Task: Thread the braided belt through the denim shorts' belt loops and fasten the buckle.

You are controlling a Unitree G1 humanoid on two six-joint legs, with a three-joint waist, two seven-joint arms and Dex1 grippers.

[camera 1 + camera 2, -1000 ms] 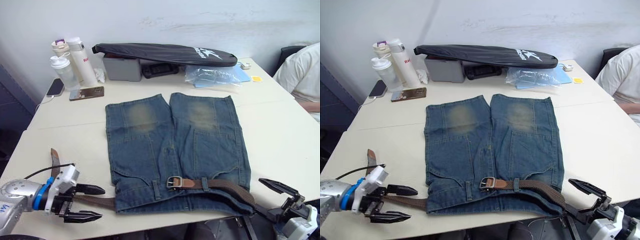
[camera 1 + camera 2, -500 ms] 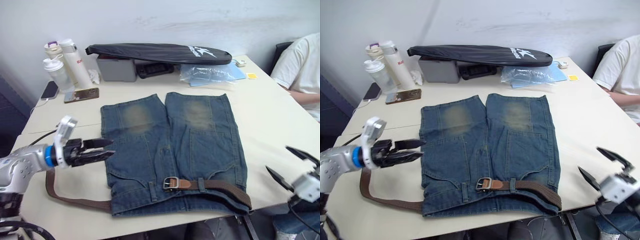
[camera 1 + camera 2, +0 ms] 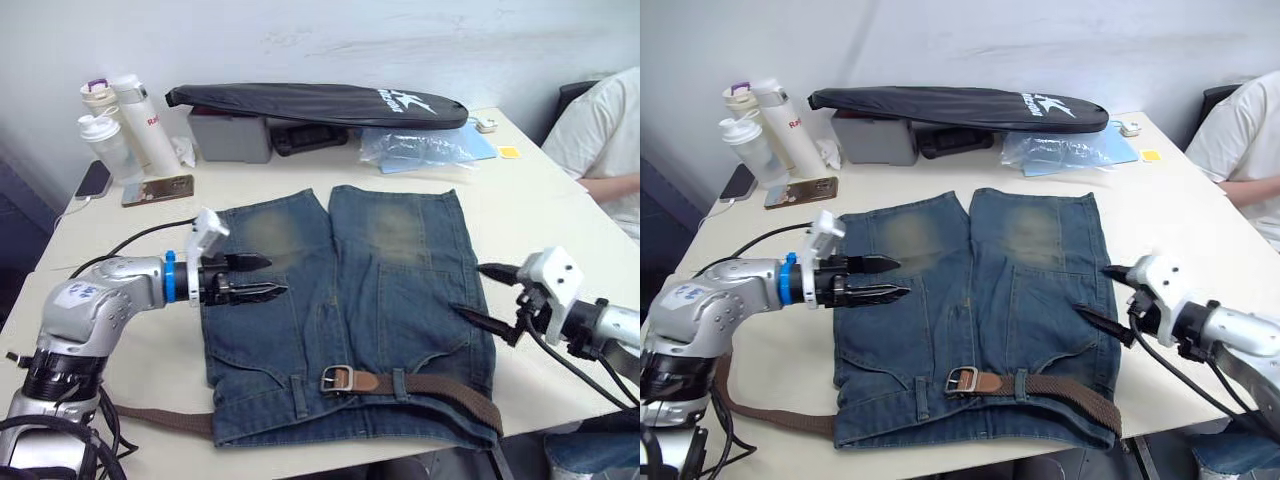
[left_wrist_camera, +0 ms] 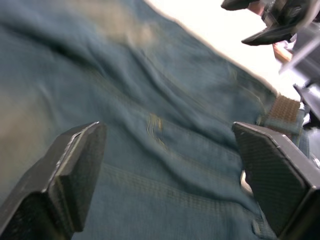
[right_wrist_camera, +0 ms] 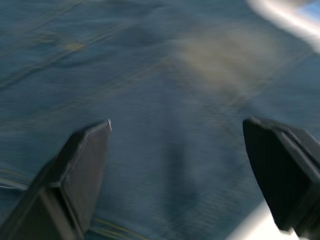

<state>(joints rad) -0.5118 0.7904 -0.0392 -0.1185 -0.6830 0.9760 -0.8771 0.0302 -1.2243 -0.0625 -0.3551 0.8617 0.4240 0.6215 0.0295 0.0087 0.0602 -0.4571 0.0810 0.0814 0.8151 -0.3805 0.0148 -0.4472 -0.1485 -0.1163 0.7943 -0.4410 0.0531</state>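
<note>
Faded denim shorts [image 3: 345, 300] lie flat on a pale table [image 3: 560, 230], waistband toward the robot. A brown belt [image 3: 440, 385] runs along the waistband, its silver buckle [image 3: 335, 379] near the middle, and its other end trails off the shorts' left edge onto the table. The left gripper [image 3: 262, 278] hovers over the shorts' left leg, its two black fingers wide open and holding nothing. The right gripper [image 3: 488, 295] hangs at the shorts' right edge, fingers spread wide and empty.
</note>
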